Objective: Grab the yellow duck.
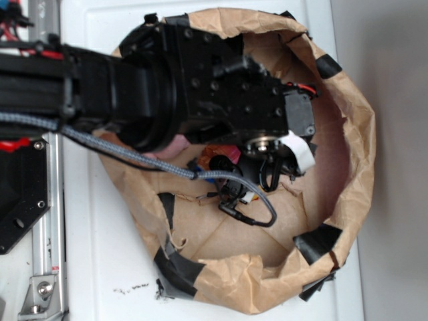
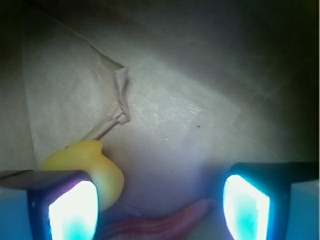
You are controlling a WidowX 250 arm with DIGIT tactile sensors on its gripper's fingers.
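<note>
Wrist view, nearest first: two gripper fingers (image 2: 72, 212) are seen at the bottom corners, glowing pale blue-white, spread wide apart with nothing clasped between them — jaws released. The gripper (image 2: 159, 207) is positioned low over the paper floor. The yellow duck (image 2: 95, 167) is found just beside the left-hand finger in this view, partly tucked behind its top edge; whether the two actually touch cannot be told. Only a glossy rounded yellow part is visible; the beak is not made out. Between the fingers, at the bottom edge, a strip of pink plush (image 2: 170, 222) is seen, blurred. Beyond that, wrinkled brown paper (image 2: 190, 115) is spread as the floor, with a torn flap (image 2: 121, 95) standing up just past the duck.

Exterior view: the black arm (image 1: 167, 80) is reached in from the left over a brown paper bag (image 1: 354, 134) patched with black tape (image 1: 317, 241), lying on a white table (image 1: 100, 267). The gripper is hidden below the wrist housing here, so its state is not readable from this angle. A bit of pink is noted under the arm, and something orange-brown (image 1: 221, 155) near the wrist — too obscured to identify. A grey braided cable (image 1: 100, 144) is looped down into the bag. The duck is barely seen in this view.
</note>
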